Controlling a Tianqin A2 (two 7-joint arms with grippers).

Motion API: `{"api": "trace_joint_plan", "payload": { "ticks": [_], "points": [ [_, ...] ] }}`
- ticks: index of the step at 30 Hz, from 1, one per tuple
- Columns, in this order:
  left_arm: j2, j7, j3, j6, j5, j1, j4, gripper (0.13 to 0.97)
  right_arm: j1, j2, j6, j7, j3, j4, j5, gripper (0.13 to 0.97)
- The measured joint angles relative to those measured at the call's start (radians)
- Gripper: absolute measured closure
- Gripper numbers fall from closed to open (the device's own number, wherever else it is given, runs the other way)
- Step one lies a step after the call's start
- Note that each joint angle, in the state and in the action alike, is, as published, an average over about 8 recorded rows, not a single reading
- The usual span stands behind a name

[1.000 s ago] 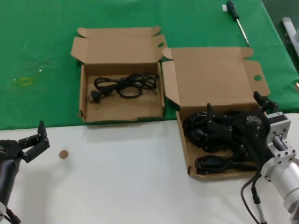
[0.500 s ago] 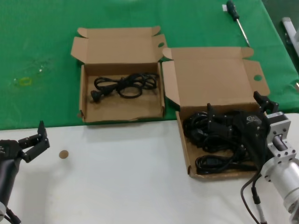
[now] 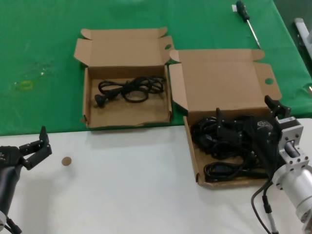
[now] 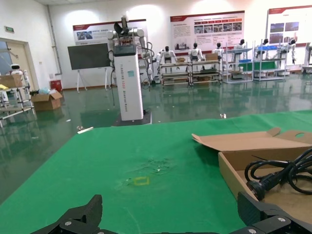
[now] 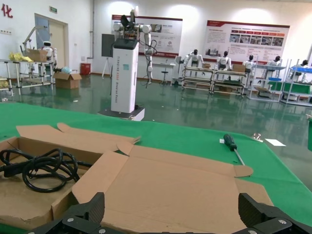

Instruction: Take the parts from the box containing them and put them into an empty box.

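The larger cardboard box (image 3: 193,146) lies at the right with its tall lid (image 3: 219,80) up and several black cord coils (image 3: 222,144) inside. My right gripper (image 3: 246,112) hangs open just above those cords, holding nothing; in its wrist view the right gripper (image 5: 171,209) faces the lid (image 5: 180,190). The smaller box (image 3: 127,114) to the left holds one coiled cord (image 3: 129,88), which the left wrist view shows as a cord (image 4: 280,174). My left gripper (image 3: 45,141) waits open over the white table at the near left, empty; in its own view the left gripper (image 4: 173,214) faces the green mat.
A dark-handled screwdriver (image 3: 246,17) lies on the green mat (image 3: 44,48) behind the larger box. A small brown disc (image 3: 66,161) sits on the white table (image 3: 126,185) near my left gripper. The two boxes almost touch at their lid flaps.
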Motion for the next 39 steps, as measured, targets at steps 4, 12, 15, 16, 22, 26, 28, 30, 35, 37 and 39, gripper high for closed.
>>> {"api": "trace_joint_plan", "payload": {
  "ticks": [4, 12, 15, 16, 22, 26, 28, 30, 35, 37, 39],
  "points": [
    [0.000, 0.000, 0.000, 0.000, 0.000, 0.000, 0.000, 0.132, 0.000, 0.000, 0.000, 0.000, 0.000, 0.000, 0.000, 0.129],
    [0.000, 0.000, 0.000, 0.000, 0.000, 0.000, 0.000, 0.132, 0.000, 0.000, 0.000, 0.000, 0.000, 0.000, 0.000, 0.129],
    [0.000, 0.000, 0.000, 0.000, 0.000, 0.000, 0.000, 0.132, 0.000, 0.000, 0.000, 0.000, 0.000, 0.000, 0.000, 0.129],
    [0.000, 0.000, 0.000, 0.000, 0.000, 0.000, 0.000, 0.132, 0.000, 0.000, 0.000, 0.000, 0.000, 0.000, 0.000, 0.129],
    [0.000, 0.000, 0.000, 0.000, 0.000, 0.000, 0.000, 0.132, 0.000, 0.000, 0.000, 0.000, 0.000, 0.000, 0.000, 0.129],
    [0.000, 0.000, 0.000, 0.000, 0.000, 0.000, 0.000, 0.132, 0.000, 0.000, 0.000, 0.000, 0.000, 0.000, 0.000, 0.129],
    [0.000, 0.000, 0.000, 0.000, 0.000, 0.000, 0.000, 0.132, 0.000, 0.000, 0.000, 0.000, 0.000, 0.000, 0.000, 0.129],
    [0.000, 0.000, 0.000, 0.000, 0.000, 0.000, 0.000, 0.132, 0.000, 0.000, 0.000, 0.000, 0.000, 0.000, 0.000, 0.129],
    [0.000, 0.000, 0.000, 0.000, 0.000, 0.000, 0.000, 0.132, 0.000, 0.000, 0.000, 0.000, 0.000, 0.000, 0.000, 0.129],
    [0.000, 0.000, 0.000, 0.000, 0.000, 0.000, 0.000, 0.132, 0.000, 0.000, 0.000, 0.000, 0.000, 0.000, 0.000, 0.129],
    [0.000, 0.000, 0.000, 0.000, 0.000, 0.000, 0.000, 0.132, 0.000, 0.000, 0.000, 0.000, 0.000, 0.000, 0.000, 0.129]
  ]
}}
